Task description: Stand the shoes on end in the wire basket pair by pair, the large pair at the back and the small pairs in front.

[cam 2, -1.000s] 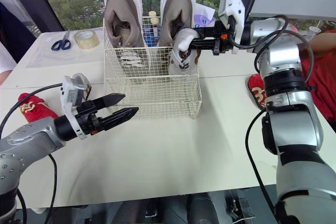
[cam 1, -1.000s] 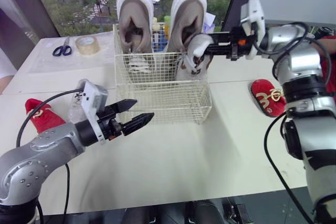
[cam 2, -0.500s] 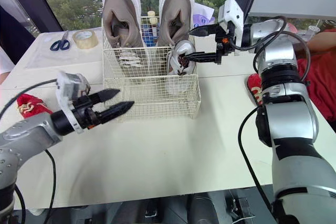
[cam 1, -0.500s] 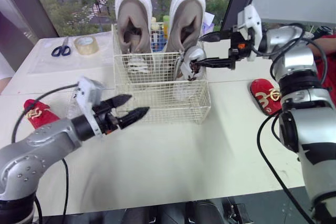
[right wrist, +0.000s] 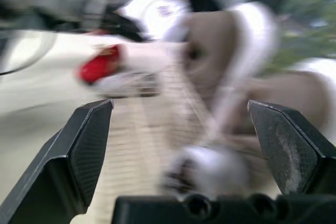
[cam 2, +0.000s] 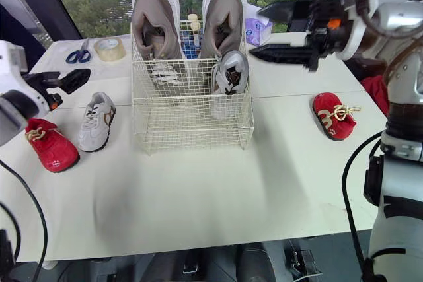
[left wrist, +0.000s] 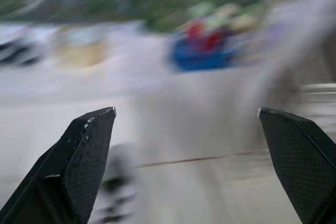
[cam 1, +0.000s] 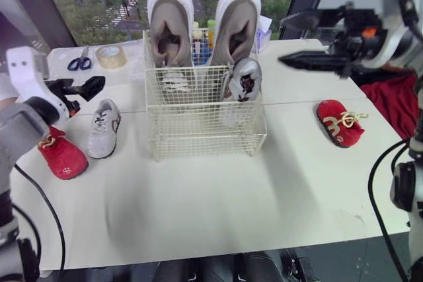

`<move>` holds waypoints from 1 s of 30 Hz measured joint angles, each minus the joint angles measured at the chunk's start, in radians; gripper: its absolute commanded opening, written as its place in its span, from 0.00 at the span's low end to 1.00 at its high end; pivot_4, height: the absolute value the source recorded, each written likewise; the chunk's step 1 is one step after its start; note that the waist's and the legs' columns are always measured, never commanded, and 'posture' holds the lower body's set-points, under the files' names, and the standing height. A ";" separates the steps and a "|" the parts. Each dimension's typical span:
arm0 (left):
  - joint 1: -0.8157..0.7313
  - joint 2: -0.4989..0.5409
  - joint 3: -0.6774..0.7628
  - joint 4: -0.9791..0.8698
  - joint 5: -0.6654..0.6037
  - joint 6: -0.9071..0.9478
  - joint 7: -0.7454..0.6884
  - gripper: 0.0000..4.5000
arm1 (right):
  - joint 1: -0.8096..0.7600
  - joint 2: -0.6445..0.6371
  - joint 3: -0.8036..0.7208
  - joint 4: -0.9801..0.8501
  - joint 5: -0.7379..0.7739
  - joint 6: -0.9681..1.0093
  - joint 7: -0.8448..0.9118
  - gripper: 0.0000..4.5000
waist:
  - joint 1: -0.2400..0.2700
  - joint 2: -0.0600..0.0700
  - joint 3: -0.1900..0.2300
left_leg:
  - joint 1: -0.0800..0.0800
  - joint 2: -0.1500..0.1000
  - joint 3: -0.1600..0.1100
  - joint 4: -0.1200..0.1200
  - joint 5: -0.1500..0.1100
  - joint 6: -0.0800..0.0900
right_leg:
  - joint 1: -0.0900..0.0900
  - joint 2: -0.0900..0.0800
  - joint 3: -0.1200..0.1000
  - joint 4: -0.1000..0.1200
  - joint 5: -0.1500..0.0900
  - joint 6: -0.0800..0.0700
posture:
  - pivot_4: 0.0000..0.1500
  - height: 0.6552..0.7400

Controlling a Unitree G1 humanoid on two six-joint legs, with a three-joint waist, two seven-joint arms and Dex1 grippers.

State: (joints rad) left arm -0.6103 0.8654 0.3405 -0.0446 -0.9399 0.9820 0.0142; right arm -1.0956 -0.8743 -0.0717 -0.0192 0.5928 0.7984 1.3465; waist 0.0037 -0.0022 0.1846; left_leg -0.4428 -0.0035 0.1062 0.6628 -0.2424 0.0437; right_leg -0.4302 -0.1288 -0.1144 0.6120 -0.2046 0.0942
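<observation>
Both arms have drawn back since a second ago; the left gripper hangs open and empty over the left edge of the white table. Near it a small grey-and-white sneaker lies flat beside a red cloth shoe. Its mate stands front right in the white wire basket, seemingly toe-down though mesh hides that end, before the large beige pair. Beyond, the right gripper hovers spread and empty. Grasp the lying sneaker mid-body, upend it, seat it beside its mate
</observation>
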 measured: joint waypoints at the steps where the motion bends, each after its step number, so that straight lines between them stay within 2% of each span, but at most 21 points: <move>1: -0.068 -0.006 -0.057 0.056 0.040 0.036 0.007 1.00 | 0.006 -0.008 0.010 -0.030 0.012 0.023 -0.001 0.99 | 0.007 0.000 0.000 | 0.000 -0.001 0.000 0.000 0.000 0.000 | 0.000 0.001 0.000 0.000 0.000 0.000 | 1.00 1.00; 4: -0.231 -0.023 -0.156 0.211 0.130 0.120 0.000 1.00 | 0.022 -0.027 0.042 -0.093 0.034 0.068 0.003 0.99 | 0.010 -0.002 0.000 | -0.001 -0.001 0.001 0.001 0.000 0.001 | 0.000 0.001 0.000 -0.001 0.000 0.000 | 1.00 1.00; 6: -0.334 -0.037 -0.205 0.308 0.174 0.180 -0.037 1.00 | 0.055 -0.086 0.056 -0.132 0.050 0.100 0.019 0.99 | 0.013 -0.004 0.001 | -0.002 -0.001 0.001 0.001 -0.001 0.002 | 0.000 0.001 -0.001 -0.001 0.000 0.001 | 1.00 1.00; 13: -0.560 -0.078 -0.357 0.589 0.366 0.295 -0.142 1.00 | 0.103 -0.174 0.036 -0.239 0.134 0.202 0.006 0.99 | 0.007 -0.004 0.001 | -0.001 0.000 0.002 0.000 0.000 0.004 | -0.001 0.001 -0.001 0.000 0.000 0.001 | 1.00 1.00; 22: -0.617 -0.161 -0.356 0.808 0.526 0.335 -0.209 1.00 | 0.211 -0.246 -0.006 -0.345 0.171 0.237 -0.075 0.99 | 0.011 -0.004 0.001 | -0.002 -0.001 0.001 0.000 -0.001 0.002 | -0.002 -0.004 -0.001 0.000 0.000 0.001 | 1.00 1.00; 28: -0.649 -0.216 -0.347 1.009 0.621 0.185 -0.270 1.00 | 0.228 -0.244 -0.025 -0.367 0.198 0.241 -0.133 0.99 | 0.010 -0.005 0.001 | -0.002 -0.001 0.001 0.000 -0.001 0.002 | -0.003 -0.004 0.000 0.000 0.000 0.001 | 1.00 1.00; 30: -0.665 -0.235 -0.348 1.075 0.660 0.120 -0.291 0.88 | 0.228 -0.242 -0.025 -0.370 0.202 0.241 -0.150 1.00 | 0.010 -0.005 0.001 | -0.002 -0.001 0.002 0.000 -0.001 0.002 | -0.003 -0.005 0.000 0.000 0.000 0.001 | 1.00 1.00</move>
State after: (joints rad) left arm -1.2753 0.6307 -0.0079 1.0303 -0.2803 1.1020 -0.2768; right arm -0.8673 -1.1167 -0.0966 -0.3891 0.7946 1.0396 1.1968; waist 0.0133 -0.0069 0.1857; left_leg -0.4451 -0.0044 0.1077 0.6630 -0.2434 0.0453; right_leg -0.4331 -0.1334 -0.1149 0.6118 -0.2046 0.0950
